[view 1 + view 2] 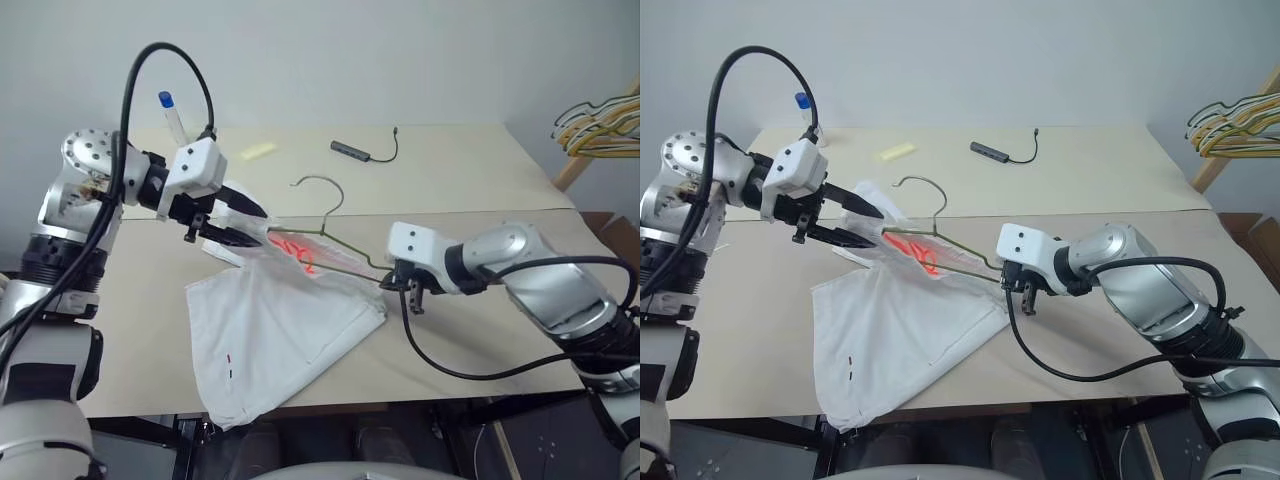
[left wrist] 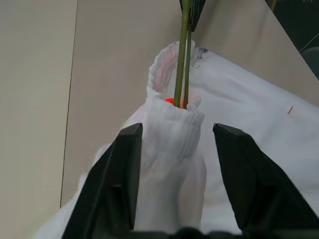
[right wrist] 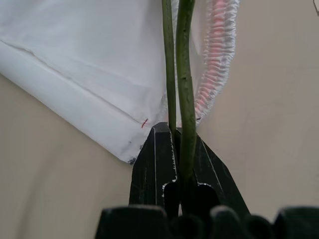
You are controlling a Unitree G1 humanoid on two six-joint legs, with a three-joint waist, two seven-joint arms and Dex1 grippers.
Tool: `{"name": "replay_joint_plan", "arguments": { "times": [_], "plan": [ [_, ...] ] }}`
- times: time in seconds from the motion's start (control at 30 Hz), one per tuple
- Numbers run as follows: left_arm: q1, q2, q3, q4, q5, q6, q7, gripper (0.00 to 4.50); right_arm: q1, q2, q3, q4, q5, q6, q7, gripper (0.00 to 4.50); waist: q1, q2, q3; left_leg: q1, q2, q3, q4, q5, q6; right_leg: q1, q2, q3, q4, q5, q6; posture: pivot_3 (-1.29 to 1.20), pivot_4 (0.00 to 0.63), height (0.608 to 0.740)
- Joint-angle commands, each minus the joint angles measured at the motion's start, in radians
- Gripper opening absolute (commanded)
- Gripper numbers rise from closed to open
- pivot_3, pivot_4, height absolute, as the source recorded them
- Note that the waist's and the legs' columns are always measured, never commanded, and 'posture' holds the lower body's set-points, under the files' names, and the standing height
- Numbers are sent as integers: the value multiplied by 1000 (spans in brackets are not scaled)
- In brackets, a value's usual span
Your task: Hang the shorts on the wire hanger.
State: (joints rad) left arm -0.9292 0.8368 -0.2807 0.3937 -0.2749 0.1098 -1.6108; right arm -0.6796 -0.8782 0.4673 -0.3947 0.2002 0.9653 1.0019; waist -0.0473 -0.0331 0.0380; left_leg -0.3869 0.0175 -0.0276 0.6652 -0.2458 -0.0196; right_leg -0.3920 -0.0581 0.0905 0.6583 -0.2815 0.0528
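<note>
Left eye view: white shorts [image 1: 275, 335] spread over the table's [image 1: 470, 170] near edge, hem toward the front, small red and dark marks by the hem; no readable writing anywhere. Waistband lifted between the left gripper's [image 1: 243, 232] fingers. Wire hanger [image 1: 335, 232] held up above the middle of the table, long axis running left to right, silvery hook turned toward the far edge. Right gripper [image 1: 388, 282] clamped on the hanger's right end.

Left wrist view: black fingers [image 2: 124, 169] partly apart either side of the bunched waistband, olive wire running straight away through the fabric loop.

Right wrist view: black fingers [image 3: 159, 159] closed together on the doubled green wire, shorts' hem corner just beyond.
</note>
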Motion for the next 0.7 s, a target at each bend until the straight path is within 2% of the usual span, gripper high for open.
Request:
{"name": "replay_joint_plan", "arguments": {
  "times": [0.03,0.17,0.2,0.23,0.27,0.47,0.57,0.7],
  "plan": [
    [-8,-5,-7,12,21,-42,-4,2584,-34,5,-19,-33,-1,15,2,0,0,0,0,0,0,0,0,0,0,0,0,0,0,0,0,-46,0,740],
    [-8,-24,-3,35,37,-53,-4,2584,-38,9,-22,-34,4,26,1,0,0,0,0,-1,0,0,0,0,0,0,0,0,0,0,0,-47,0,740],
    [-7,-28,-2,38,29,-49,-4,2309,-39,10,-22,-35,4,28,1,0,0,0,0,-1,0,0,0,0,0,0,0,0,0,0,0,-48,0,740],
    [-6,-30,-1,40,24,-46,-4,2232,-40,11,-22,-36,4,30,0,0,-1,0,0,-1,0,0,0,0,0,0,0,0,0,0,0,-48,0,740],
    [-5,-33,3,42,23,-48,-4,2025,-40,12,-22,-36,2,30,-1,0,-1,0,0,-1,0,0,0,0,0,0,0,0,0,0,0,-48,0,740],
    [-7,-58,36,48,44,-47,0,96,-39,4,-17,-42,-8,-10,12,0,-1,0,0,-1,0,0,1,0,0,0,0,0,0,0,0,-45,0,740],
    [-3,-56,31,56,64,-61,5,43,-44,17,-26,-37,-4,5,2,0,-1,0,0,-1,0,0,1,0,0,0,0,0,0,0,0,-45,0,740],
    [7,-54,32,68,120,-115,55,43,-14,29,-42,-11,-67,-144,-52,0,-1,0,0,-1,0,0,2,0,0,0,0,0,1,0,0,-45,0,740]
  ]
}}
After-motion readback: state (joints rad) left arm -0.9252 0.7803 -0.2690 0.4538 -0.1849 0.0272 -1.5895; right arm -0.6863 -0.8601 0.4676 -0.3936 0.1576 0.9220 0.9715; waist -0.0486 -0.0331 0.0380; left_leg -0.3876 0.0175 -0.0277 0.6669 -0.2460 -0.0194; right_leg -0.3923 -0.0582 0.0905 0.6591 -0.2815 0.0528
